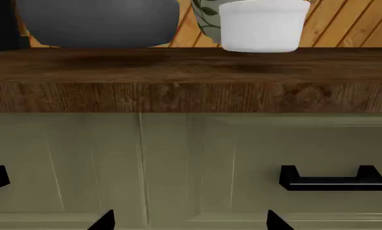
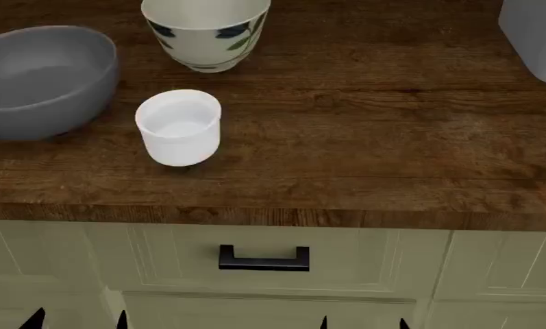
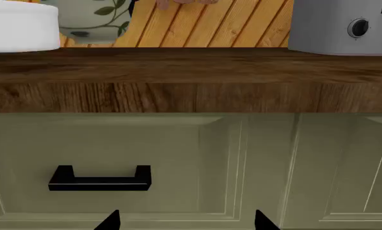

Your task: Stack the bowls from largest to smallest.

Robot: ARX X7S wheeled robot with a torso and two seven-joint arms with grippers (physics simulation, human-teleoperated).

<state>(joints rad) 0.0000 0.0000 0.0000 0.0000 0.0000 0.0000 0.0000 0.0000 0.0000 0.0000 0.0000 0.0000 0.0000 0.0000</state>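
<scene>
The wide grey bowl (image 2: 40, 79) sits at the counter's left; it also shows in the left wrist view (image 1: 98, 21). The cream bowl with dark leaf marks (image 2: 207, 31) stands at the back. The small white cup-like bowl (image 2: 179, 127) stands in front of it, near the counter's front edge; it also shows in the left wrist view (image 1: 262, 25) and the right wrist view (image 3: 21, 26). My left gripper (image 2: 77, 320) and right gripper (image 2: 362, 323) are open and empty, low in front of the cabinet below the counter, apart from every bowl.
A wooden countertop (image 2: 364, 137) tops olive cabinets with a black drawer handle (image 2: 264, 259). A grey toaster (image 2: 533, 34) stands at the back right. A wood-slat wall (image 3: 210, 24) lies behind the counter.
</scene>
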